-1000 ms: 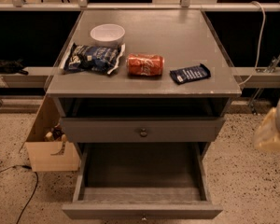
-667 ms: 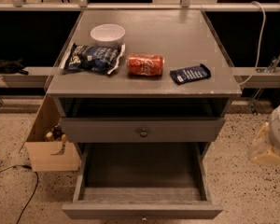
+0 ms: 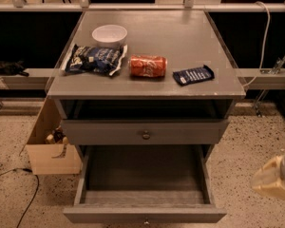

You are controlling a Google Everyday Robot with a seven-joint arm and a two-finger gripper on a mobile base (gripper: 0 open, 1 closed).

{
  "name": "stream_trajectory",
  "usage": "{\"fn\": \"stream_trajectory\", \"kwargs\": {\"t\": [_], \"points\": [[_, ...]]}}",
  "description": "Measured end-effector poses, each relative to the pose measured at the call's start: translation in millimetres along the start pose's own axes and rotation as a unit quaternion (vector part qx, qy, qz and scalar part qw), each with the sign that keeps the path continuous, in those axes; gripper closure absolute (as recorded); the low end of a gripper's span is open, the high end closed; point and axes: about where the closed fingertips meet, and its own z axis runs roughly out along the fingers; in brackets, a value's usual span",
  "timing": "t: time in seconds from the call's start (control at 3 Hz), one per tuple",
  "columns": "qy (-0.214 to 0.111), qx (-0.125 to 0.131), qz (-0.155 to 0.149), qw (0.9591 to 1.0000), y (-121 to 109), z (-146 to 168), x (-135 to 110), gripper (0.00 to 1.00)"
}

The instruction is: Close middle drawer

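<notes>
The middle drawer (image 3: 145, 194) of the grey cabinet is pulled far out toward me. Its deep box is empty, and its flat front (image 3: 145, 215) with a small round knob sits at the bottom edge of the view. Above it, the uppermost drawer (image 3: 146, 133) with the same knob sits almost flush, with a dark gap over it. The lowest drawer is out of view. My gripper (image 3: 275, 177) shows as a pale blurred shape at the right edge, to the right of the open drawer and apart from it.
On the cabinet top (image 3: 190, 42) lie a white bowl (image 3: 109, 34), a dark chip bag (image 3: 95, 59), a red soda can (image 3: 147, 66) on its side and a dark blue snack bar (image 3: 193, 75). A cardboard box (image 3: 52, 151) stands on the floor to the left. A cable (image 3: 26, 194) runs over the floor.
My gripper has moved down along the right edge of the view. The drawers and the things on top have not moved.
</notes>
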Motion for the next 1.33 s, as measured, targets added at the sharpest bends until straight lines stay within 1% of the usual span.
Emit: {"fn": "stream_trajectory", "kwargs": {"t": [0.33, 0.67, 1.0, 1.33], "points": [[-0.064, -0.033, 0.069, 0.995, 37.3, 63.3, 32.5, 1.0], [-0.061, -0.045, 0.089, 0.9931, 56.6, 82.4, 46.1, 1.0], [-0.06, -0.047, 0.088, 0.9933, 57.1, 81.6, 45.2, 1.0], [-0.052, -0.067, 0.092, 0.9922, 68.7, 108.0, 48.0, 1.0]]}}
